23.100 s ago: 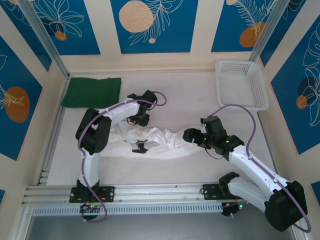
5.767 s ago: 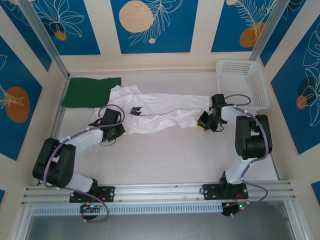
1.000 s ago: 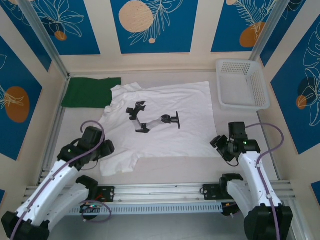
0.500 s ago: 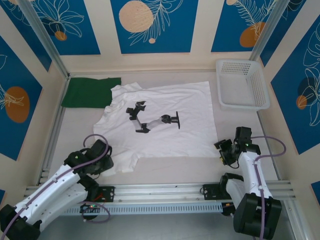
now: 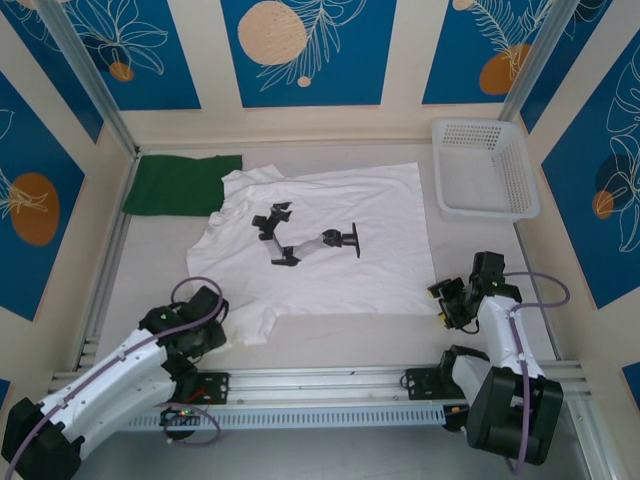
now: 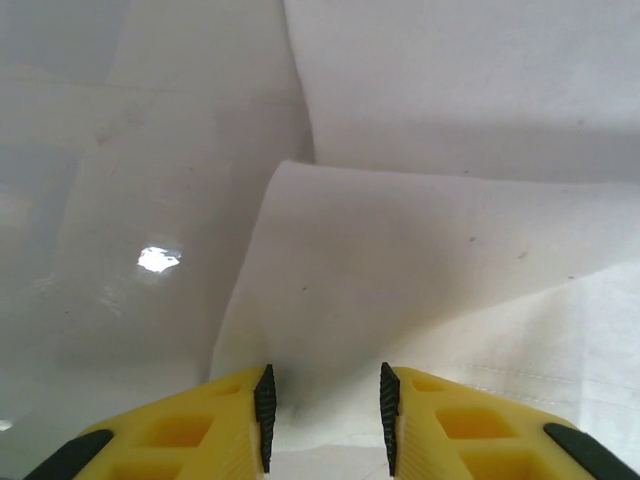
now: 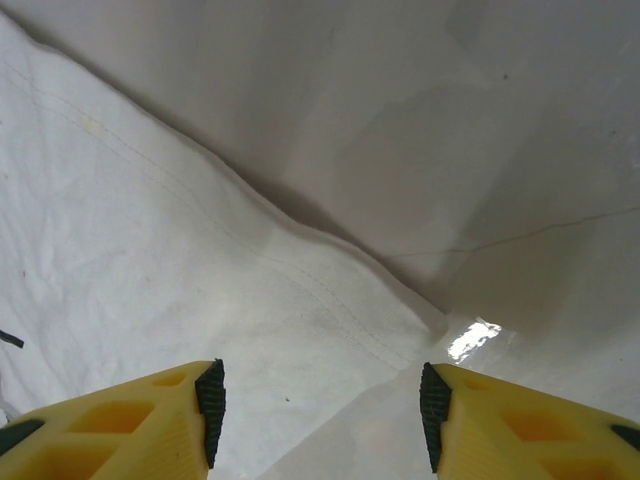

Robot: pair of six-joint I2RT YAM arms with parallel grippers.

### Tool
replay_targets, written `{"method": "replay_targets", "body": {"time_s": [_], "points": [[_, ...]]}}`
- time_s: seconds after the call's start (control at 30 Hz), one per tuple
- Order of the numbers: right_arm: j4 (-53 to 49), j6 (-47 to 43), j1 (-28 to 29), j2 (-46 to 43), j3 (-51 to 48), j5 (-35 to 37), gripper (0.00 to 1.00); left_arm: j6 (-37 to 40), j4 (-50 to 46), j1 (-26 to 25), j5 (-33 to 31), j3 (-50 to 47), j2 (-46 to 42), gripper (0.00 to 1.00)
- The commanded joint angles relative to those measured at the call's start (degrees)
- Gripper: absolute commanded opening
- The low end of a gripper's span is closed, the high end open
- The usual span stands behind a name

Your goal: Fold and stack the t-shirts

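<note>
Bare table (image 5: 340, 335) is lying open along 6 o'clock. The white t-shirt (image 5: 340, 275) is lying flat at centre, print up, touching the folded green t-shirt (image 5: 180, 185) at 10 o'clock. The left gripper (image 6: 322, 405) is straddling its 7 o'clock sleeve, narrowly parted; the right gripper (image 7: 320, 400) is gaping over its 4 o'clock corner, empty.

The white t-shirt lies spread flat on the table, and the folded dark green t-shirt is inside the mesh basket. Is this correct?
No. The folded dark green t-shirt is not inside the mesh basket; it lies on the table at the far left corner. The white t-shirt does lie spread flat, as the top external view shows.
</note>
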Motion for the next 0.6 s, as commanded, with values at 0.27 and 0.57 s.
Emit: {"method": "replay_targets", "body": {"time_s": [0.27,0.57], "points": [[-1.44,-2.3,-0.33,3.28,2.4,-0.87,0.53,3.83,3.36,-1.24,1.76,1.94,8.67,0.36],[-5.05,-2.07,0.02,10.49,5.57,1.26,0.5,6.06,3.27,-1.59,1.41,4.44,10.98,0.5]]}}
